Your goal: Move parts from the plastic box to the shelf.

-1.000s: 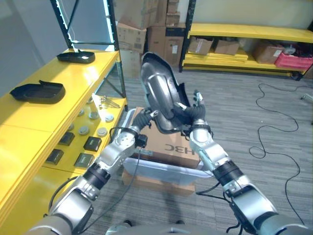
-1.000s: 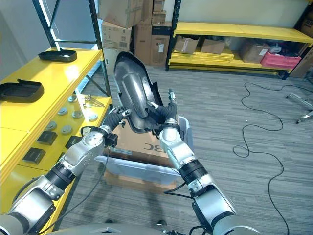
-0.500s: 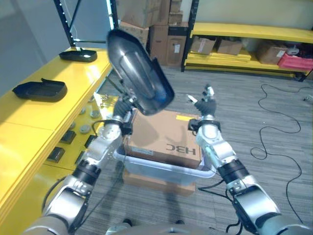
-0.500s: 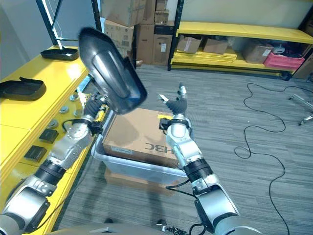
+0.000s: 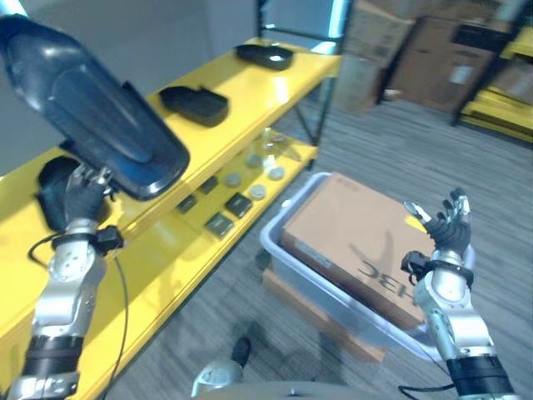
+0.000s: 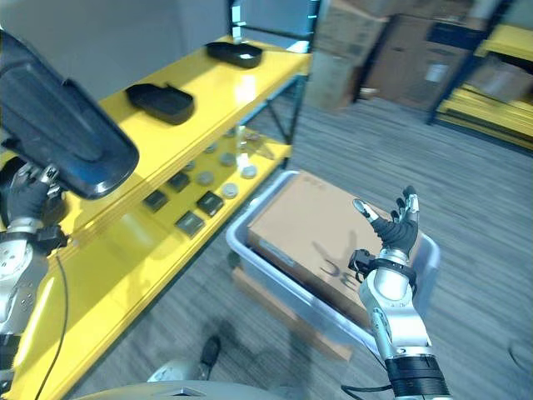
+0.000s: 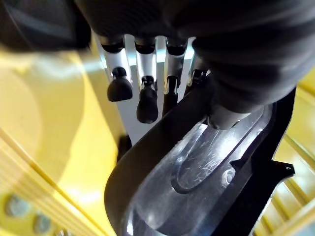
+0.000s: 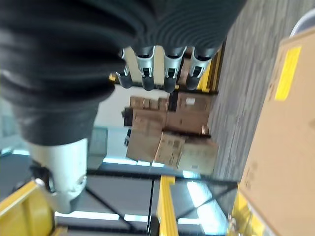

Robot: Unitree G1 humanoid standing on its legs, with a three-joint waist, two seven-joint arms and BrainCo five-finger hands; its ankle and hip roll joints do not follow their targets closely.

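A large black moulded part [image 5: 87, 112] is held up over the yellow shelf [image 5: 250, 92], with my left hand [image 5: 81, 196] shut on its lower edge. In the left wrist view its fingers [image 7: 143, 101] curl round the part's glossy rim [image 7: 197, 177]. My right hand [image 6: 393, 242] is open, fingers spread, holding nothing, above the clear plastic box [image 6: 271, 265]. A brown cardboard box [image 5: 358, 237] lies in that plastic box and also appears beside the right hand's fingers [image 8: 152, 73] in its wrist view.
Two black tray-like parts [image 5: 194, 102] [image 5: 265, 55] lie on the shelf's top, and a third dark part [image 5: 48, 185] sits behind my left hand. Small grey discs and black squares [image 5: 226, 208] lie on the lower shelf level. Stacked cartons [image 6: 400, 50] stand at the far end.
The camera has swung left toward the shelf. My left hand has carried the black part away from the box to above the shelf. The right hand stays open.
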